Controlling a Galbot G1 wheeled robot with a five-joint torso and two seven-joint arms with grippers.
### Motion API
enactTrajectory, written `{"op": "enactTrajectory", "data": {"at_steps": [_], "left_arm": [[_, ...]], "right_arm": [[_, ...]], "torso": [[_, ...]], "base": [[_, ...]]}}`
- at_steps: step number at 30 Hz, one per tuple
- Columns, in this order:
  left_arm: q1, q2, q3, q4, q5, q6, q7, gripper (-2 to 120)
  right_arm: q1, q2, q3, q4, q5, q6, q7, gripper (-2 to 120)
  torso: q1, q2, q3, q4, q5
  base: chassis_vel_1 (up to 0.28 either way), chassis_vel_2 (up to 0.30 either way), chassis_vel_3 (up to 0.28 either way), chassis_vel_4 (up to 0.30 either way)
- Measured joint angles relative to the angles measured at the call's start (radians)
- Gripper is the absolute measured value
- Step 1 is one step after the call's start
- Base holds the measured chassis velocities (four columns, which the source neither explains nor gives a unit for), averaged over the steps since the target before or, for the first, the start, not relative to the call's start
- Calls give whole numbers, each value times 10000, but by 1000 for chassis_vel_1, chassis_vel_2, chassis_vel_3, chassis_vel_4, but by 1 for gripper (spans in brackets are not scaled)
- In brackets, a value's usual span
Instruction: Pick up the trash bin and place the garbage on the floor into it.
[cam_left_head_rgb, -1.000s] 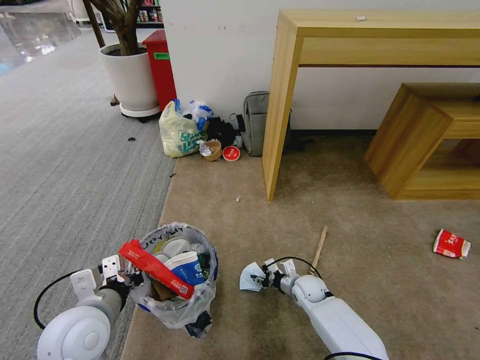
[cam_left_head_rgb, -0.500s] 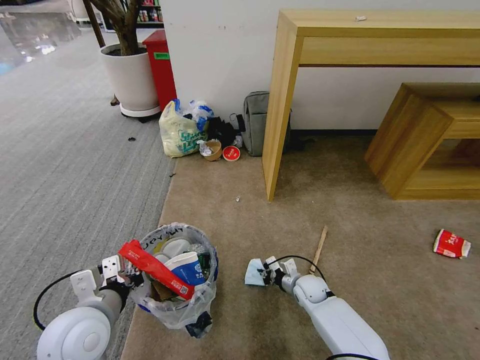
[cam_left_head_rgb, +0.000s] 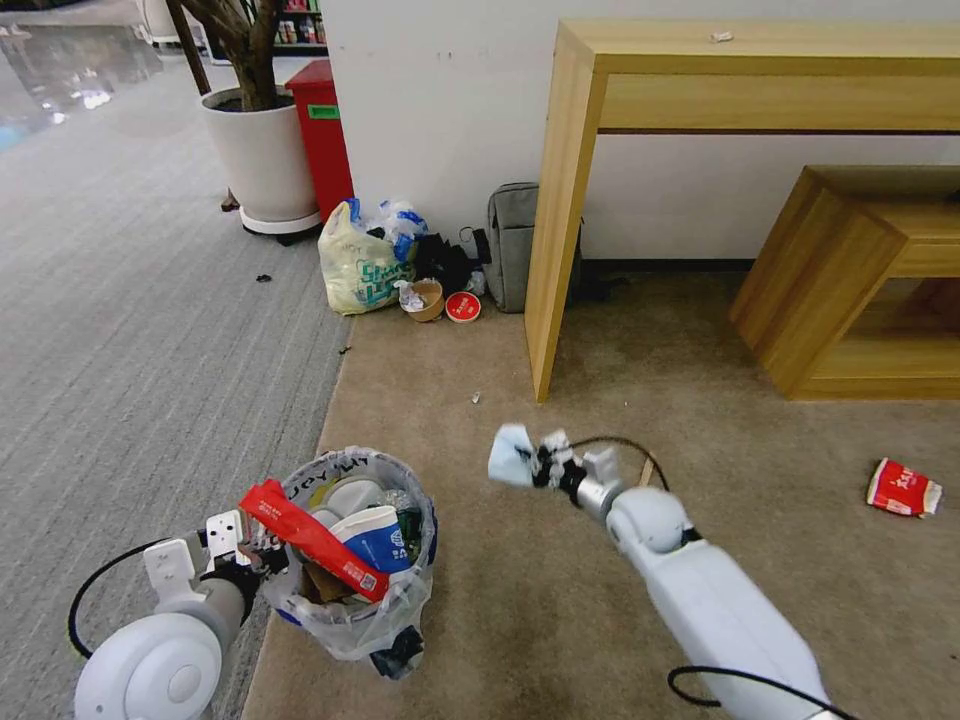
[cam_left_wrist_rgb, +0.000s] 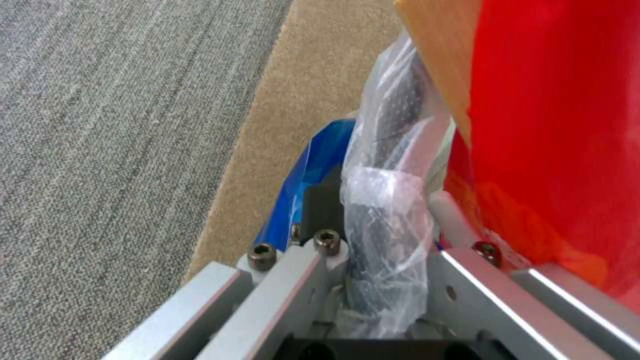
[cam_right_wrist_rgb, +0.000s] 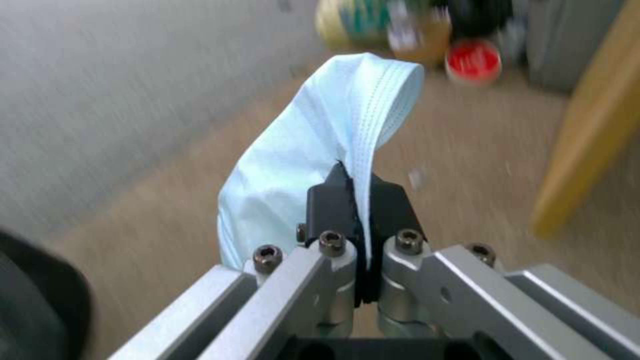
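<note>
Pale blue face mask (cam_left_head_rgb: 511, 465) pinched at one edge between pressed-together fingers of right claw (cam_left_head_rgb: 541, 466), raised off beige carpet floor (cam_left_head_rgb: 560, 640), long axis running out beyond the fingertips toward the wall; pleated hem seen curling over the top in right wrist view (cam_right_wrist_rgb: 313, 145). To its left, trash bin (cam_left_head_rgb: 352, 620), upright, stuffed with a red wrapper (cam_left_head_rgb: 310, 540) lying slantwise across the mouth and a blue-white cup (cam_left_head_rgb: 378, 538). Left claw (cam_left_head_rgb: 250, 548) clamped on bin's bag-lined rim (cam_left_wrist_rgb: 383, 200). Farther right, red-white carton (cam_left_head_rgb: 902, 487) flat on carpet.
</note>
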Motion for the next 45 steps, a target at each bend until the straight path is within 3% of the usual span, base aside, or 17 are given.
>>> {"op": "enactTrajectory", "data": {"at_steps": [7,16,17,20,24,34,40,45], "left_arm": [[1,76,105,44,-38,0,-1,0],[-84,125,258,95,-64,0,-11,0],[-123,141,302,97,-93,0,-35,0],[-141,168,359,101,-115,0,-62,0],[-157,168,360,102,-121,0,-62,0],[-218,200,369,95,-288,0,-109,0],[-205,240,314,35,-401,0,-169,0],[-238,255,302,7,-511,0,-235,0]], "right_arm": [[530,-442,-523,2505,1558,-774,122,0],[1203,-1240,-1905,3532,2446,-1226,27,0],[1451,-1428,-2488,3667,2881,-1417,92,0],[2062,-1738,-3684,3756,3896,-2038,389,0],[2430,-1741,-4296,3579,4181,-2297,447,0],[3026,-1104,-5639,2972,4160,-2363,640,0],[3155,-774,-5893,2543,4259,-2499,766,0],[3113,-826,-5857,2471,4356,-2826,774,18]], "torso": [[-1,0,-1,2,1],[0,0,-1,0,0],[0,0,-1,1,1],[0,0,0,2,0],[0,0,0,1,1],[0,0,0,2,0],[0,0,0,4,0],[0,0,0,1,0]], "base": [[0,0,0,0],[0,0,0,0],[0,0,0,0],[0,0,0,0],[0,0,0,0],[0,0,0,0],[0,0,0,0],[0,0,0,0]]}}
